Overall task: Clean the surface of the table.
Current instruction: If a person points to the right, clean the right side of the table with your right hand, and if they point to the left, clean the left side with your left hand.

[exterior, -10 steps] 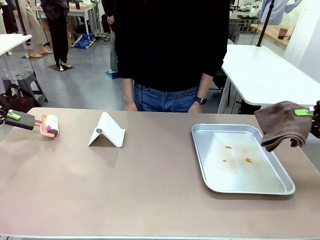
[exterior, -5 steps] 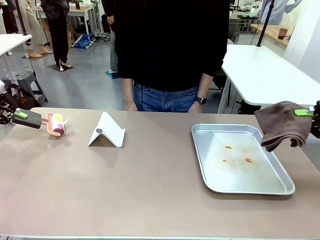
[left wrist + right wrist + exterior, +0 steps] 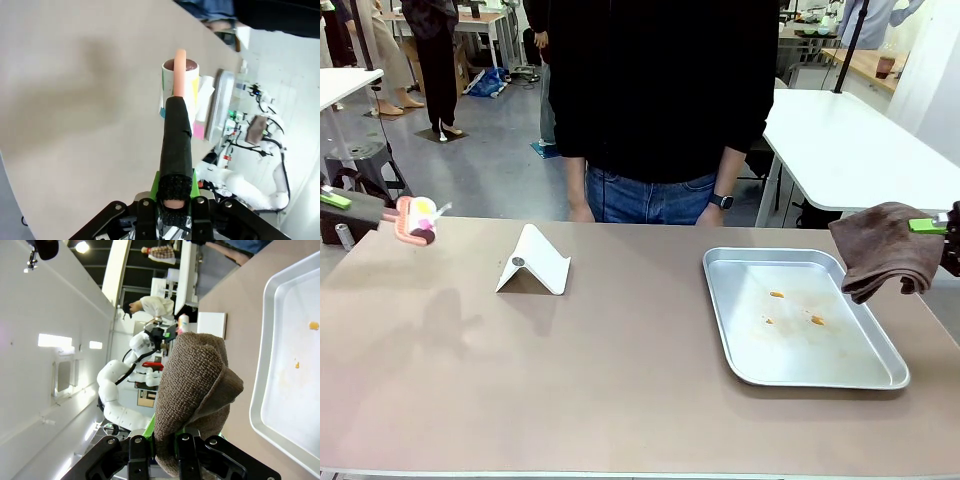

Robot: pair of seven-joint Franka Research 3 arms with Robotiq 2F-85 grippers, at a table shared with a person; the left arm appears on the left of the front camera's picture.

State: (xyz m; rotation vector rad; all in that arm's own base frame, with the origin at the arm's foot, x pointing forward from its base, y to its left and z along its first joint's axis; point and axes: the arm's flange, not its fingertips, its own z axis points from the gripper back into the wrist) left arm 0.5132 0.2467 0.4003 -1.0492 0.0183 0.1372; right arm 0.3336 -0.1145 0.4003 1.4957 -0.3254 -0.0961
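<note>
**Both grippers loaded, two things on the table top**

The table (image 3: 620, 400) spans the front view from near edge to far edge, its taupe top bare across the near half.

The left gripper (image 3: 334, 199) sits at the far-left corner. Its jaws are clamped on the black-wrapped handle of a lint roller (image 3: 417, 218). The roller's peach frame and pale roll point right and look raised off the top. In the left wrist view the gripper (image 3: 175, 192) grips the end of the handle, and the lint roller (image 3: 181, 82) juts out over the table (image 3: 75, 100), where a soft shadow falls.

At the right edge, the right gripper (image 3: 932, 225) is closed on a brown cloth (image 3: 882, 250). The cloth droops in folds beside the far-right corner of a metal tray (image 3: 820, 350). The right wrist view shows the cloth (image 3: 195, 390) bunched between the fingers.

The tray lies on the right half of the table, with a few orange specks (image 3: 777, 294) inside it. A white folded stand (image 3: 535, 262) sits between the roller and the tray, toward the far edge. A person (image 3: 660, 100) stands against the far edge at the middle, and a white table (image 3: 850, 150) is behind to the right.
</note>
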